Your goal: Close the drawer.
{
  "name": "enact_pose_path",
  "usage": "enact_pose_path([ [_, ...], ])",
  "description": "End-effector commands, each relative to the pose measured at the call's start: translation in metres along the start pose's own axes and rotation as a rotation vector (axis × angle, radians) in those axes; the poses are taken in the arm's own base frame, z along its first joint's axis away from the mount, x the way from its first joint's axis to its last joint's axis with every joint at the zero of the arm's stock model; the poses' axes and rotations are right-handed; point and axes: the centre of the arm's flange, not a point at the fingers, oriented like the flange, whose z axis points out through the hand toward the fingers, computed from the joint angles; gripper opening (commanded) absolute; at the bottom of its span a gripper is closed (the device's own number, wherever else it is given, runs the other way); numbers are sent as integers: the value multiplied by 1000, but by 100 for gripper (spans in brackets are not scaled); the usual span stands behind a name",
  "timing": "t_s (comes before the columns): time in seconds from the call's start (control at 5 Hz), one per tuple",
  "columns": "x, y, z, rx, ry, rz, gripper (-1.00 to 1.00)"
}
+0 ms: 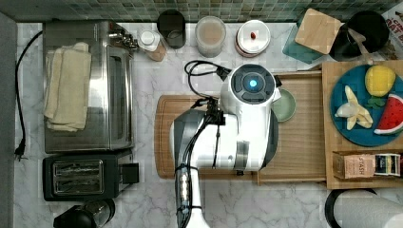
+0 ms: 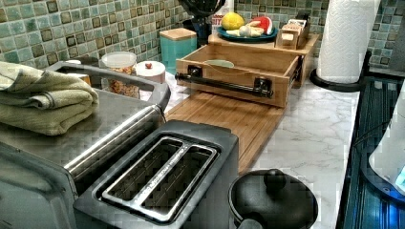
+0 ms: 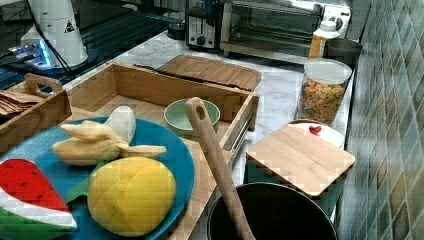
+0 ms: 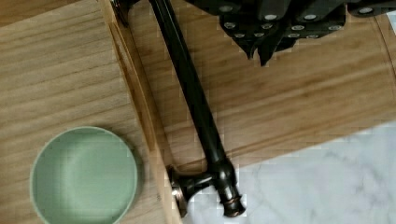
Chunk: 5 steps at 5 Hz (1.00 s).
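The drawer (image 1: 304, 142) is a shallow light-wood box standing pulled out from under the wooden top, over the cutting board (image 1: 164, 137). Its front (image 2: 229, 71) carries a long black bar handle (image 2: 219, 85) on two posts. A pale green bowl (image 1: 285, 105) sits inside it, near the drawer's front. My white arm (image 1: 247, 118) hangs over the drawer's front half. In the wrist view my gripper (image 4: 259, 55) is shut with nothing in it, above the cutting board (image 4: 303, 93), just outside the handle (image 4: 196, 98) and not touching it.
A wooden top with a blue fruit plate (image 1: 366, 104) and a tea box sits behind the drawer. A toaster oven (image 1: 85, 85) with towels and a black toaster (image 1: 81, 175) stand beyond the cutting board. Jars line the tiled wall; a paper towel roll (image 2: 346, 38) stands beside the drawer.
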Motion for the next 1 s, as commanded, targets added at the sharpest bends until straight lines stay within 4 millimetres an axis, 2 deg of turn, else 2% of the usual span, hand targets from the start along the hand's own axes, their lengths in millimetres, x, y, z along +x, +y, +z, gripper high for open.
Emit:
enact_pose_path([
  [0.2,-59,-77,-15,-101,179,-376,-100],
  [0.4,-55,-67,10,-73,119,-397,-100],
  [0.8,-70,-76,56,-133,161,-463,-100],
  [1.0,-77,-80,83,-177,168,-422,-100],
])
